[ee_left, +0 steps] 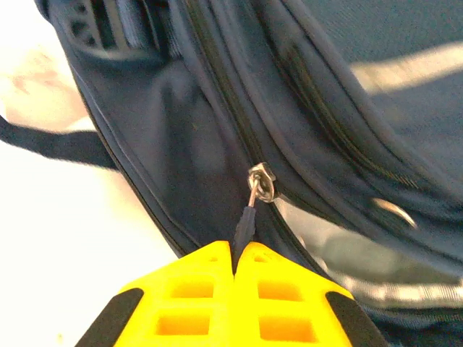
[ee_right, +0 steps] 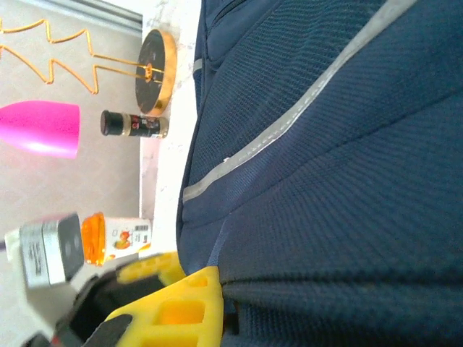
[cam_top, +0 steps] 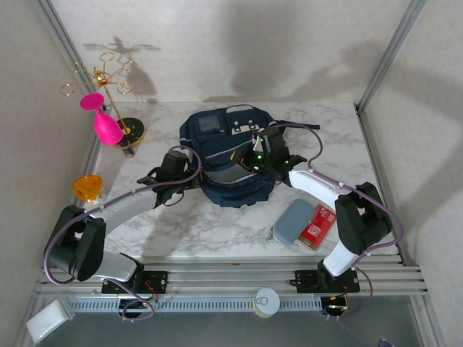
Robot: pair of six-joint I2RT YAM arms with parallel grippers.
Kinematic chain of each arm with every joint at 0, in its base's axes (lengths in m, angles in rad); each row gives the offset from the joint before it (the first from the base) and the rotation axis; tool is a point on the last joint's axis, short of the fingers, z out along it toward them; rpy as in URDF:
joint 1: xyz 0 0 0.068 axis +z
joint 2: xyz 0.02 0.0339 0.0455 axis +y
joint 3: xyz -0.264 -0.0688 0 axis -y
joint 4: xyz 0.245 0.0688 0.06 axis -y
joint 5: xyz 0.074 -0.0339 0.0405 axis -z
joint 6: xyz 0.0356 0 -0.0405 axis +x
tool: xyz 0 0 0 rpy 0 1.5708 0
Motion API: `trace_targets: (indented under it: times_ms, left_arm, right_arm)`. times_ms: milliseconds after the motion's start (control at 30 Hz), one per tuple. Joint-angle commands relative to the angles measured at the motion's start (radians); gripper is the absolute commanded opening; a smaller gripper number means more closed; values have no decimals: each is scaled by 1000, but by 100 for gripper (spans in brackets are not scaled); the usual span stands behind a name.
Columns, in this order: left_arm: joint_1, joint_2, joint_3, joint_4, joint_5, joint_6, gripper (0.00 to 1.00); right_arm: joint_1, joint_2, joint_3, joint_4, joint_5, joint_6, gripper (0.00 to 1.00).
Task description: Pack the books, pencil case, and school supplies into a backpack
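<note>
My left gripper (ee_left: 235, 254) is clenched on the zipper pull (ee_left: 244, 220) of the large navy fabric backpack (cam_top: 228, 148). My right gripper (ee_right: 194, 280) looks pinched shut on its fabric. I'd pull steadily along the track, with the fabric held taut.

navy backpack (cam_top: 217, 148) with a pale grey stripe (ee_right: 289, 120).

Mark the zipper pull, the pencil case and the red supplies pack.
zipper pull (ee_left: 244, 223): left wrist view, its dark tab.
pencil case (cam_top: 293, 221): top view, pouch's middle.
red supplies pack (cam_top: 319, 226): top view, its middle.
</note>
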Motion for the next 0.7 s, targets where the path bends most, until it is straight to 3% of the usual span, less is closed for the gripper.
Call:
trace_targets:
  times_ms: [0,200,367,467,533,667]
  left_arm:
    - [102,63,11,-73,-82,14,0]
    - [163,136,43,27,-98,-19,0]
    - [148,114,20,85,8,-13,0]
    - [114,82,9,40,28,11,4]
    - [91,43,4,-22,13,14,23]
    - [-45,-111,-56,-70,-60,-54,34]
  right_arm:
    - [-49,-34,55,-32,-42,-78,0]
    - [-49,8,46,-29,-59,-90,0]
    - [-45,25,46,-15,-96,-105,0]
    - [-46,19,49,-51,-109,-144,29]
    - [-46,-7,24,-94,-112,-179,39]
    - [-47,-146,-115,-147,-89,-223,54]
